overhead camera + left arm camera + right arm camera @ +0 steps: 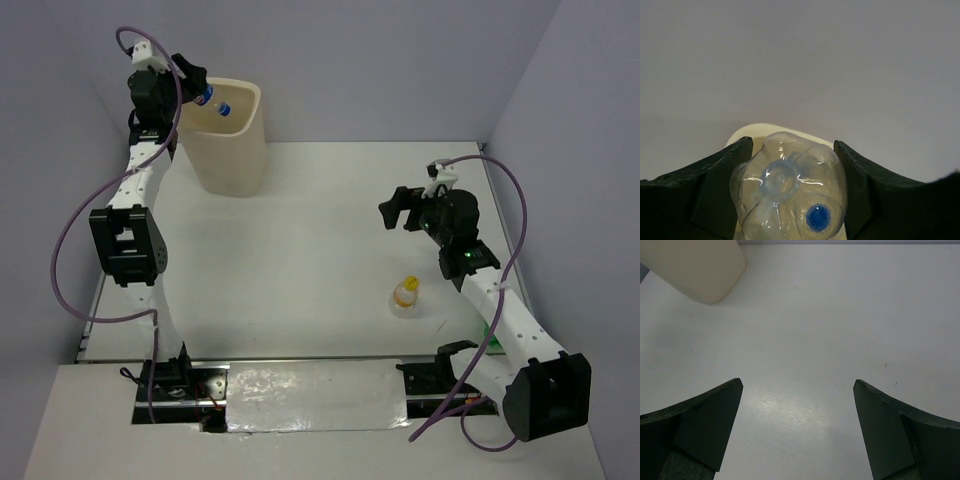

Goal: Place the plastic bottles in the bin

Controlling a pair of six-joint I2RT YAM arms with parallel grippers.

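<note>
My left gripper [197,90] is raised at the bin's near-left rim and opening around a blue-labelled, blue-capped plastic bottle [213,101], which hangs over the bin's opening. In the left wrist view the clear bottle [787,185] fills the gap between my fingers [722,175], base toward the camera. The cream-beige bin [235,145] stands at the far left; its rim [747,131] shows behind the bottle. A short orange-capped bottle [405,296] stands upright on the table right of centre. My right gripper [400,212] is open and empty above the table [800,340], beyond that bottle. Other bottles are out of view.
The bin's base [695,265] shows at the top left of the right wrist view. A shiny silver sheet [315,395] lies between the arm bases at the near edge. Purple-grey walls close the table at the back and right.
</note>
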